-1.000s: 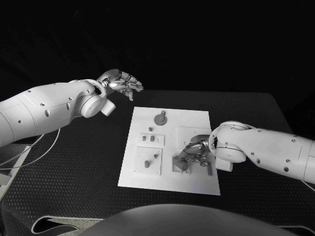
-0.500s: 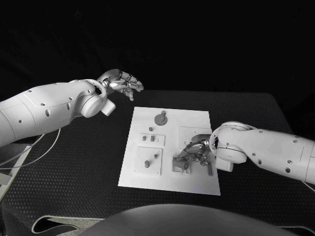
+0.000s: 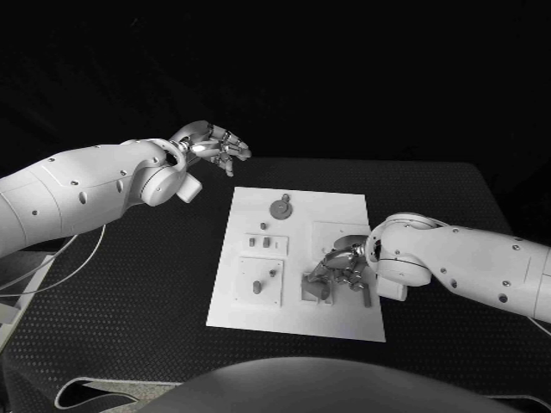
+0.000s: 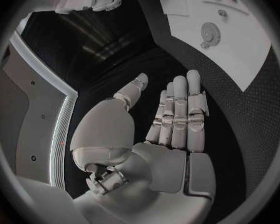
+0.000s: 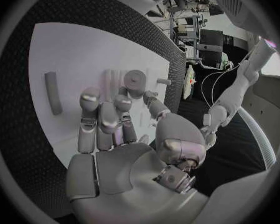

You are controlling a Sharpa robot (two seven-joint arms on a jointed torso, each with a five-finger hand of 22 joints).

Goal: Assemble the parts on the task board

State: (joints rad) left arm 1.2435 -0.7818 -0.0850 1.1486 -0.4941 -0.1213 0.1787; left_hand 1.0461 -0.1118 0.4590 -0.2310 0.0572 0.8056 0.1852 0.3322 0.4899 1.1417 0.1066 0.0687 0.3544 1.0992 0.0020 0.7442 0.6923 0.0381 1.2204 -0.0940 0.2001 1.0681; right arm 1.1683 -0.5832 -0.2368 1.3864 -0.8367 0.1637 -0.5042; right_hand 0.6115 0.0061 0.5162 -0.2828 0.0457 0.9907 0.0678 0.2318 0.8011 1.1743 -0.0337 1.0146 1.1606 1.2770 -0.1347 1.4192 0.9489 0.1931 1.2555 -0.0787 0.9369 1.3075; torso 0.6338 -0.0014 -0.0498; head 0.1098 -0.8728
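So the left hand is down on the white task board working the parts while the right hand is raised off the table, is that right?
Swapped. In the head view the right hand is down on the task board, and the left hand is raised beyond the table's far-left corner, holding nothing.

Almost no change is seen across the pictures. The right hand, at the centre right of the head view over the lower right part of the task board, is shifted very slightly, its wrist sitting a touch higher than half a second ago. On the board, only the grey part at its fingers has tilted.
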